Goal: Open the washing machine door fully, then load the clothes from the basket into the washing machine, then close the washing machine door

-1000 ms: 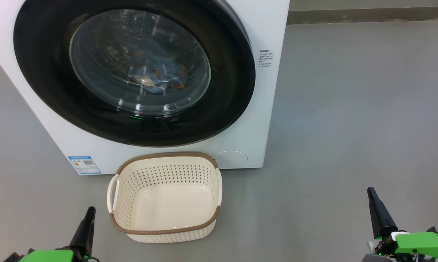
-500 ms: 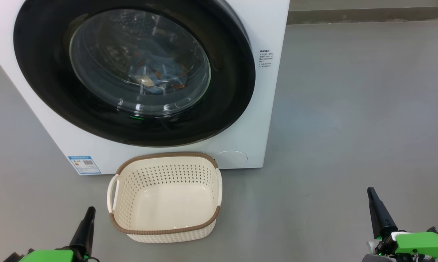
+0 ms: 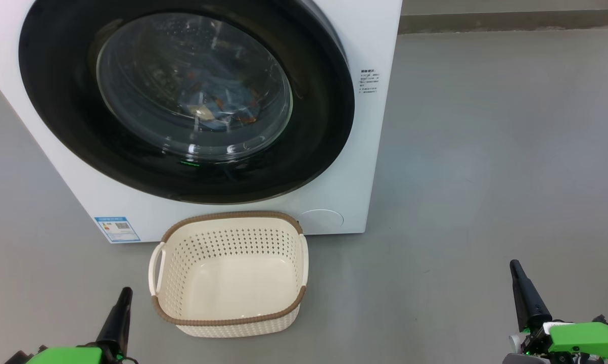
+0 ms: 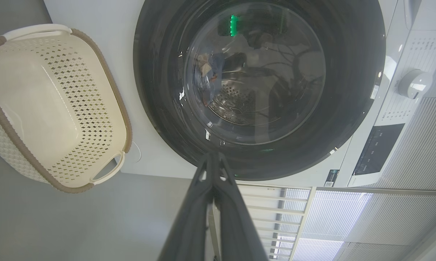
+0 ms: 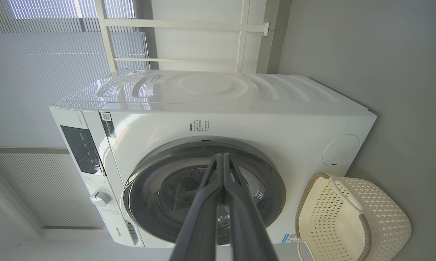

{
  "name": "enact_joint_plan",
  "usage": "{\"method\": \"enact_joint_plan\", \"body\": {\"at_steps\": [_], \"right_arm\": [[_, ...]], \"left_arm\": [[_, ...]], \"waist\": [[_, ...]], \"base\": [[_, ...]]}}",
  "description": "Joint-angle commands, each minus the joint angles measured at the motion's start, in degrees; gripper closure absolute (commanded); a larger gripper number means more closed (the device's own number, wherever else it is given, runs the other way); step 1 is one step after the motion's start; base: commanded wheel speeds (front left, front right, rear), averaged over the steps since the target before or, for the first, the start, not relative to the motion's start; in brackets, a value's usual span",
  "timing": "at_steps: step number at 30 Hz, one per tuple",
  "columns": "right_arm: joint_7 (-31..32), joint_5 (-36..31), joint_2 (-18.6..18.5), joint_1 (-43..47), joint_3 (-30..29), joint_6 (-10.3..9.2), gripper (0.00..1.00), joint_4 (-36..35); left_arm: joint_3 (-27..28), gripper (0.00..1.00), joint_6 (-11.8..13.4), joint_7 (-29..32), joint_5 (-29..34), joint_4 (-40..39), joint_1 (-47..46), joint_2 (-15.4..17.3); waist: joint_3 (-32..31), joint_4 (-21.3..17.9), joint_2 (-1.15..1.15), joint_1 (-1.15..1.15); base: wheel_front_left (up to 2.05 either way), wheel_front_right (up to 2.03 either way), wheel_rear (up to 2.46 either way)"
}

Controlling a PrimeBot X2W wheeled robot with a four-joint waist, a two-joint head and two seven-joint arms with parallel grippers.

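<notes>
Standing ahead: the washing machine (image 3: 369,167), a white front-loader on the grey floor (image 3: 485,177)
Door: the washing machine door (image 3: 326,126), a glossy black ring lying shut against the white front, with a bulging glass window (image 3: 192,86) at its centre
Clothes: the clothes (image 3: 223,106), blue fabric with orange specks, lie inside the drum and are seen through the glass
Basket: the basket (image 3: 228,216), cream, perforated and brown-rimmed, sits on the floor just in front of the machine, below the door, its bare bottom showing
Label: blue sticker (image 3: 117,229) on the machine's lower front, left of the basket
Left gripper: the left gripper (image 3: 125,292), fingers pressed together and holding nothing, is low beside the basket's left side, not touching it
Right gripper: the right gripper (image 3: 515,265), fingers together and holding nothing, is over the floor well right of the basket
</notes>
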Motion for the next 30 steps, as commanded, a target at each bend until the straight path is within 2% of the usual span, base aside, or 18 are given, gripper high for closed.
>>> {"method": "enact_joint_plan", "body": {"at_steps": [1, 30], "right_arm": [[0.44, 0.63, -0.26, -2.36, 1.39, -0.06, 1.00, -1.70], [0.44, 0.64, -0.26, -2.36, 1.39, -0.06, 1.00, -1.70]], "left_arm": [[2.05, 1.00, -0.17, 0.32, -0.11, -1.51, -2.33, 0.59], [2.09, 1.00, -0.17, 0.35, -0.08, -1.51, -2.33, 0.57]], "waist": [[0.00, 0.00, 0.00, 0.00], [0.00, 0.00, 0.00, 0.00]], "base": [[0.00, 0.00, 0.00], [0.00, 0.00, 0.00]]}}
